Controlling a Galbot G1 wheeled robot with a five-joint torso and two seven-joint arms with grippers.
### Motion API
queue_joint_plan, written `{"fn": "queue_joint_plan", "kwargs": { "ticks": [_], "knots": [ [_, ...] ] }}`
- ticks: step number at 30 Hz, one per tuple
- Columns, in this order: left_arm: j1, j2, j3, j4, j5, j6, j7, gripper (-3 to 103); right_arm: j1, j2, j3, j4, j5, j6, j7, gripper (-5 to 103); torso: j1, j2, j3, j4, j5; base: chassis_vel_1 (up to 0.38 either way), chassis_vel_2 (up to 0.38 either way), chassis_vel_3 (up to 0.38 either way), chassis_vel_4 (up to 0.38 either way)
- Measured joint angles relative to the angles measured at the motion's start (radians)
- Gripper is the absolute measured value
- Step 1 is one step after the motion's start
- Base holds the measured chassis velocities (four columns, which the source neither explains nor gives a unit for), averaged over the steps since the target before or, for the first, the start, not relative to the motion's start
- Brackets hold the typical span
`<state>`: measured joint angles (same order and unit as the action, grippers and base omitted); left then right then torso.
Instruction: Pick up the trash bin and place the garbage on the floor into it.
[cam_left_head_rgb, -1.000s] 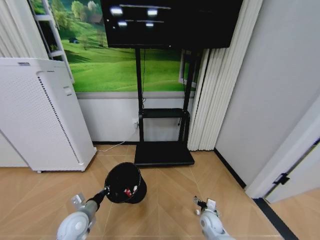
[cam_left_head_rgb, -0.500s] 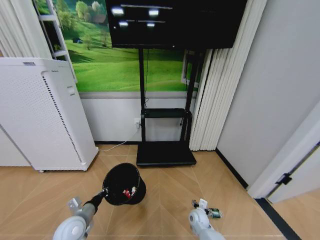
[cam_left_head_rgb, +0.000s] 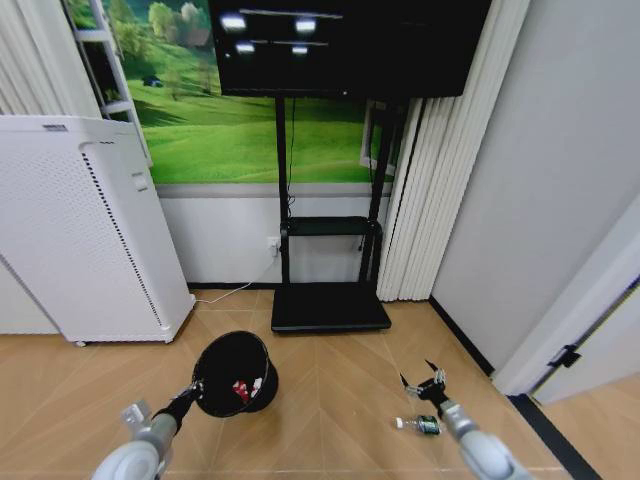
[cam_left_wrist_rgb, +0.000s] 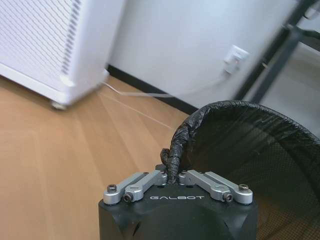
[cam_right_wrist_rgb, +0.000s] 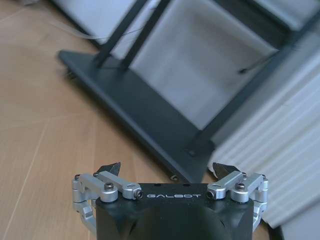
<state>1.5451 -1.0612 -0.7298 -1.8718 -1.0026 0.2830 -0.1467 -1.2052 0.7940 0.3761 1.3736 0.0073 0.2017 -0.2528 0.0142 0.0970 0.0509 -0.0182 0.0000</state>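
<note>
L gripper (cam_left_head_rgb: 190, 392) is pinched shut on the rim of the trash bin (cam_left_head_rgb: 236, 372), at roughly the 7 o'clock point of the rim seen from the head cam. The left wrist view shows both fingers (cam_left_wrist_rgb: 145, 181) clamped on the bunched liner edge. Bin hangs from the L gripper, at approx 9 o'clock from the R gripper (cam_left_head_rgb: 423, 381), mouth tilted up and open.

R gripper has its jaws spread wide w/ nothing between them. It hovers just above the floor (cam_left_head_rgb: 330, 400), w/ the clear bottle (cam_left_head_rgb: 418, 424) lying on its side just beside it at about 6 o'clock.

Step in hand, as I judge it: go down on the bottle. To do it well, turn the wrist so the jaws straddle the bottle across its width, not along it. Drop straight, close on the mid-body near the green label and not the cap end, since it'll prob roll if nudged. Keep the bin level meanwhile so the contents don't spill.

Count:
- 1 bin.
- 1 bottle on the floor.
- Red-and-white litter (cam_left_head_rgb: 240, 386) inside the bin; looks like 2 pcs, but can't separate them for sure.
- 2 grippers.
</note>
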Motion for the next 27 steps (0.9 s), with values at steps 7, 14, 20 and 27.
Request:
{"fn": "queue_joint_plan", "kwargs": {
  "ticks": [7,14,20,27],
  "knots": [
    [0.019,-0.010,-0.131,0.032,0.044,-0.009,0.081,3,0.077,-0.101,-0.063,-0.032,-0.036,-0.016,-0.283,100,0.000,0.000,0.000,-0.0001,-0.0003,0.000,0.000,0.000,0.000],
    [0.049,-0.022,-0.191,0.015,0.023,-0.016,0.107,3,0.112,-0.092,-0.097,-0.082,-0.103,-0.032,-0.427,100,0.000,0.000,0.000,-0.0003,0.0003,0.000,0.000,0.000,0.000],
    [0.084,-0.038,-0.210,-0.012,0.015,-0.019,0.110,3,0.144,-0.039,-0.130,-0.156,-0.201,-0.031,-0.493,100,0.000,0.000,0.000,-0.0005,0.0002,0.000,0.000,0.000,0.000],
    [0.141,-0.052,-0.217,-0.072,0.007,-0.022,0.106,3,0.276,0.095,-0.205,-0.447,-0.376,0.023,-0.476,100,0.000,0.000,0.000,0.0001,-0.0014,0.000,0.000,0.000,0.000]
  ]
}}
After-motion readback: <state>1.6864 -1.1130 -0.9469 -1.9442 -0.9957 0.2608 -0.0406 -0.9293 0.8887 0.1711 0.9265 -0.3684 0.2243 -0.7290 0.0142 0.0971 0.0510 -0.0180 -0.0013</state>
